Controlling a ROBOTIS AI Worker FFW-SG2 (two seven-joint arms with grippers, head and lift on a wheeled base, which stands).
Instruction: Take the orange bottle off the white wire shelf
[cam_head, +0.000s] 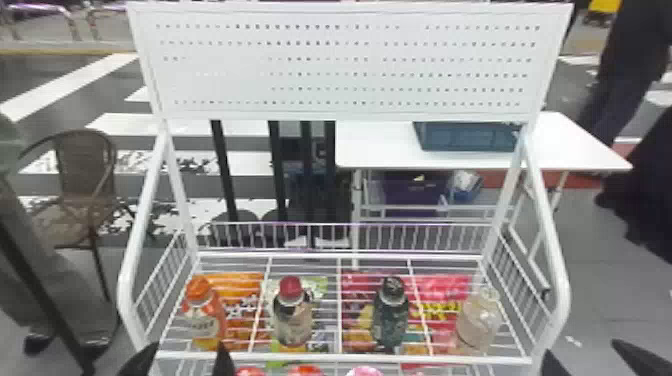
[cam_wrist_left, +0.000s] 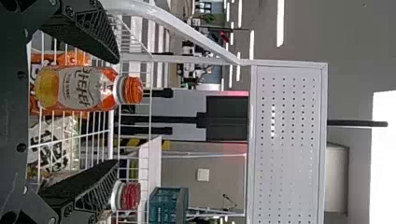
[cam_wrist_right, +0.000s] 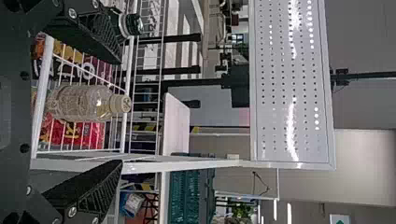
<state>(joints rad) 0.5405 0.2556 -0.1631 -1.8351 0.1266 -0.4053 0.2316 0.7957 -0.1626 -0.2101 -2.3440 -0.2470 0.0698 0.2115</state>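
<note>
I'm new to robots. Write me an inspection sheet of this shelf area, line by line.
Surface: white wire shelf, with a mesh bottom.
Job's things: orange bottle, upright at the shelf's left end.
Clutter: red-capped bottle, dark bottle and clear bottle, all standing; colourful packets below the wires.
Grippers: left gripper and right gripper, both open, holding nothing.
Cables: nothing seen on the shelf.
Surroundings: white table, blue crate, chair.

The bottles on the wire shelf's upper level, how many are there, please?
4, from left to right: the orange bottle at the left end, a red-capped bottle, a dark bottle, and a clear bottle at the right end. Others may be hidden lower down.
</note>
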